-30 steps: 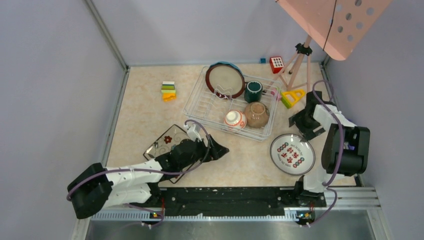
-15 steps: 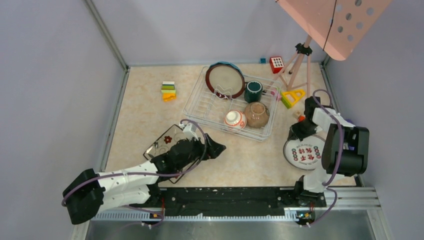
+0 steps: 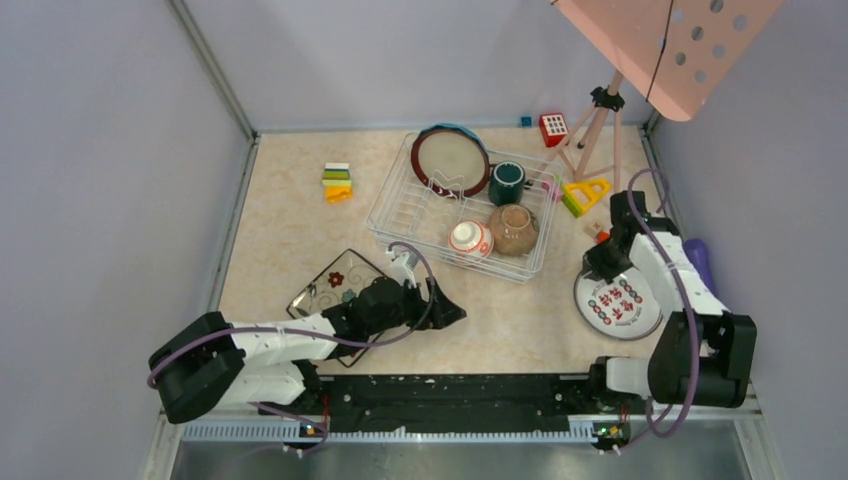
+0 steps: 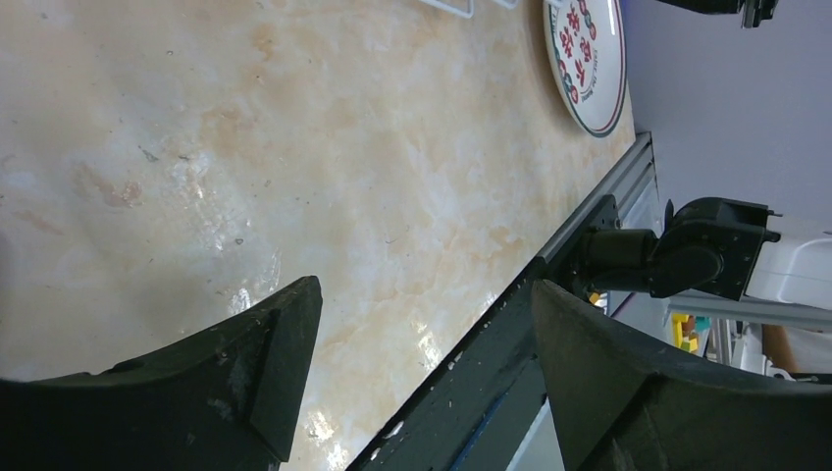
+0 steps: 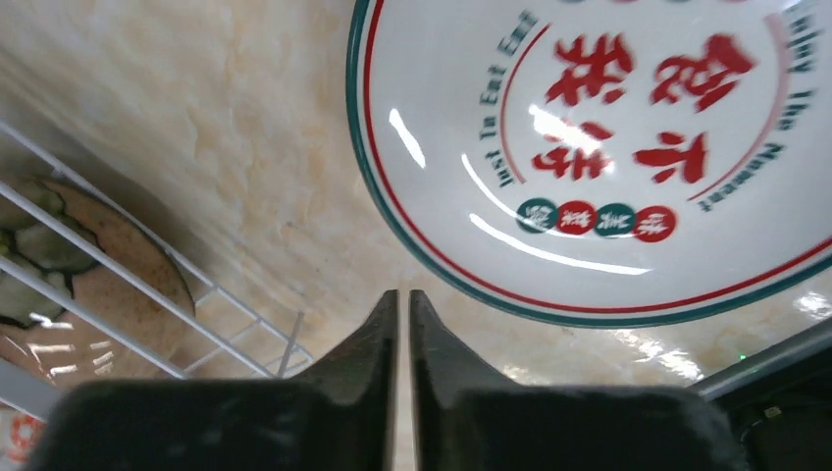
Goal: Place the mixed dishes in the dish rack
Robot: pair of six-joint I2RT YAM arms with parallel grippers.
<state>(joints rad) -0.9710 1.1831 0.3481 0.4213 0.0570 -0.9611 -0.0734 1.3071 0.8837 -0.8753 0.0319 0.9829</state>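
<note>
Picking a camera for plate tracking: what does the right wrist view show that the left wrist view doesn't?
Right wrist only: the right gripper, fingers closed together, and the tan bowl. Left wrist only: the left gripper, fingers spread apart. Both: the black front rail, the white red-marked plate on the table, plus dish rack wire, a sliver in the left view.

We look down from high up. Our wrist cameras sit low. All see the white red-marked plate (image 3: 618,304) right of centre.

Square plate (image 3: 333,282) lies left of dish rack (image 3: 420,215), marked plate (image 3: 618,306) right.
</note>
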